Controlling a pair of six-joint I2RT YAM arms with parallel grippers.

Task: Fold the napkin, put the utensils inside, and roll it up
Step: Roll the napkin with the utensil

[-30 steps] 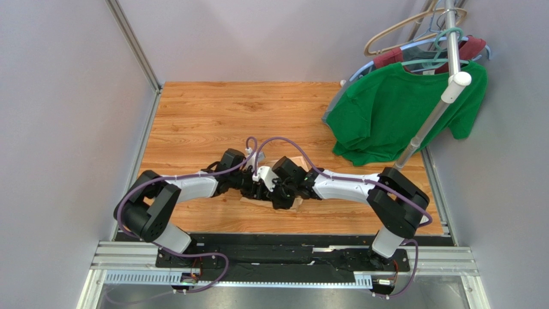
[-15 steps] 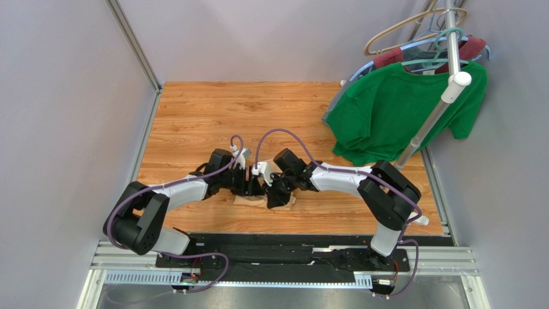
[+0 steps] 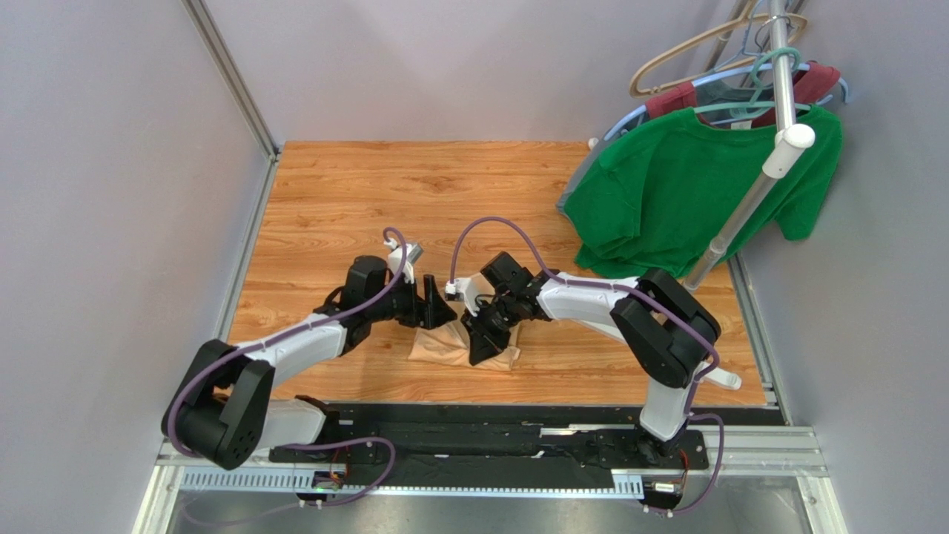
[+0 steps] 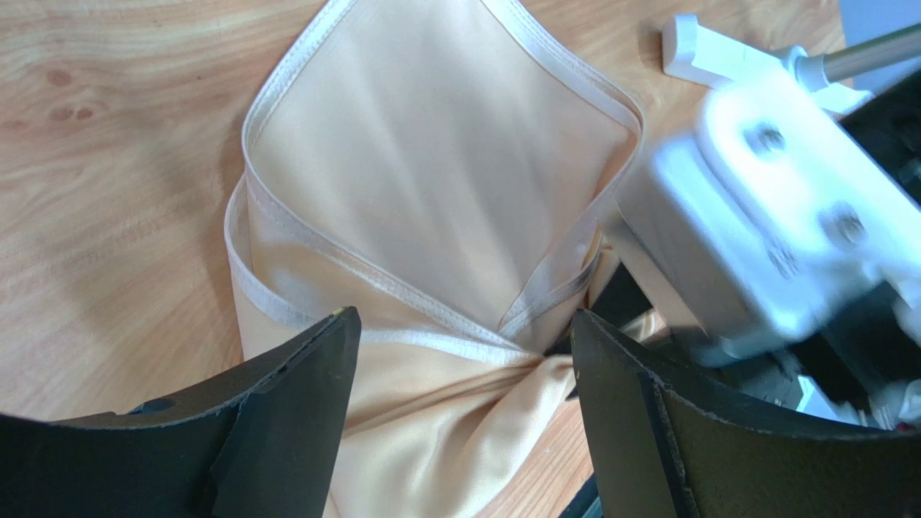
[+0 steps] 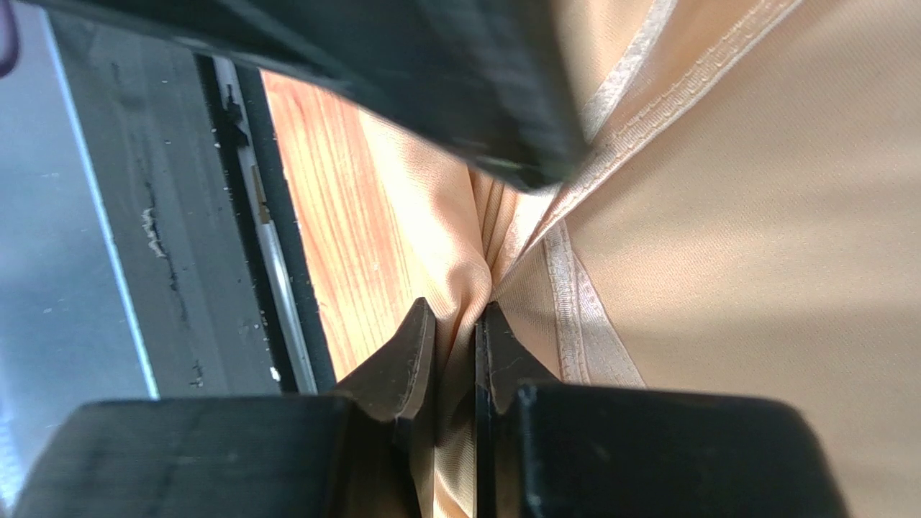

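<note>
Right wrist: napkin (image 5: 757, 270), seemingly in tool (image 5: 455, 324)

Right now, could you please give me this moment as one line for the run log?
napkin: partly folded, lying on wood table | left gripper: open, over napkin | right gripper: shut on bunched napkin fold

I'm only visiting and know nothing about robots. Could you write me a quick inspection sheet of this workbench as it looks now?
Surface: wood-grain table.
Job's things: peach napkin, partly folded, bunched at one side; spoon not seen.
Clutter: green T-shirt on hangers on a rack, far right.
Pincers: left pincer open above the napkin; right pincer shut on a napkin fold.
Cables: purple cables loop over both arms.
Surroundings: grey walls; metal rail at near edge.
</note>
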